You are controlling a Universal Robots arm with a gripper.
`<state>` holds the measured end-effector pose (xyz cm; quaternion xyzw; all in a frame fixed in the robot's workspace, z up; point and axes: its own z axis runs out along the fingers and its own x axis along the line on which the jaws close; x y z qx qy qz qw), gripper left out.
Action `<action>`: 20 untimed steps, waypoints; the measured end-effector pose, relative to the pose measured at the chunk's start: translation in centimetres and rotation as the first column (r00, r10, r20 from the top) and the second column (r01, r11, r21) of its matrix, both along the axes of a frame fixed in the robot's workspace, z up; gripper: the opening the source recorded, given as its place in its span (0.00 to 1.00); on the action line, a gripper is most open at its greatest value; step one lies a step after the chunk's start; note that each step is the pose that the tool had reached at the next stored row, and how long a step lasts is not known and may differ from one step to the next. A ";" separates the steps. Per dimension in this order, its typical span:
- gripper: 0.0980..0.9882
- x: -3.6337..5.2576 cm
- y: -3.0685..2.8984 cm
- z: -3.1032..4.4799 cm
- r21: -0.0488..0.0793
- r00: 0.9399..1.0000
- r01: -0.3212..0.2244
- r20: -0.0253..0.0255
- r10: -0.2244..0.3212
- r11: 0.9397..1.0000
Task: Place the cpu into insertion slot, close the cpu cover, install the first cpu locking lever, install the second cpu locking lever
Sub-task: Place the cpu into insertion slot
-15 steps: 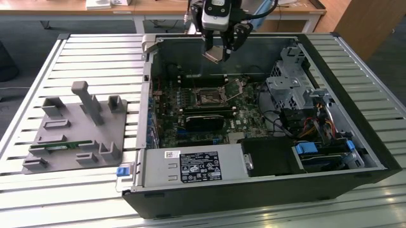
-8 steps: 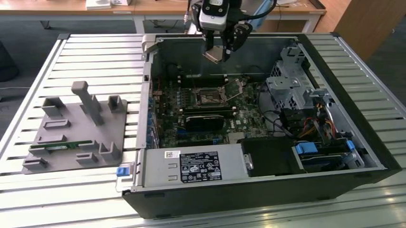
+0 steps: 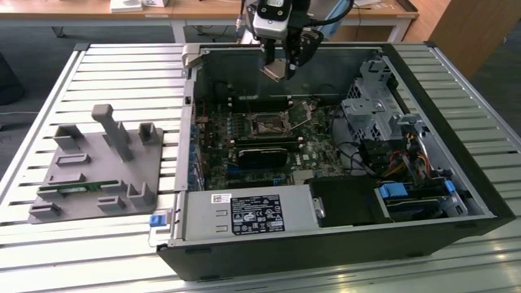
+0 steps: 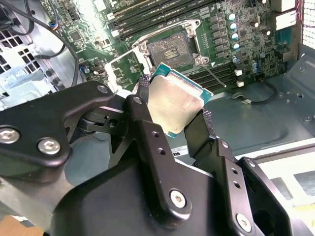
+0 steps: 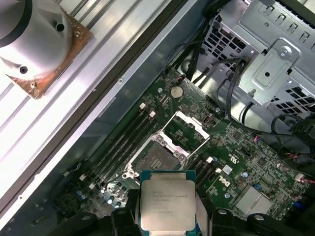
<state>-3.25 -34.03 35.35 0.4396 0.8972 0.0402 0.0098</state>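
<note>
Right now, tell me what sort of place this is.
Probably a robotics lab workbench: an open desktop computer case on a slatted metal table, a grey fixture plate beside it, desks behind, the tool holding the cpu.

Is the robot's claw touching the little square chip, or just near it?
Touching. In the second wrist view the gripper has a black finger pressed against each side of the cpu, holding it in the air above the motherboard.
</note>
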 end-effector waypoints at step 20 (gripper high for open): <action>0.49 0.00 0.01 -0.45 -0.008 0.983 0.182 0.001 -0.182 0.983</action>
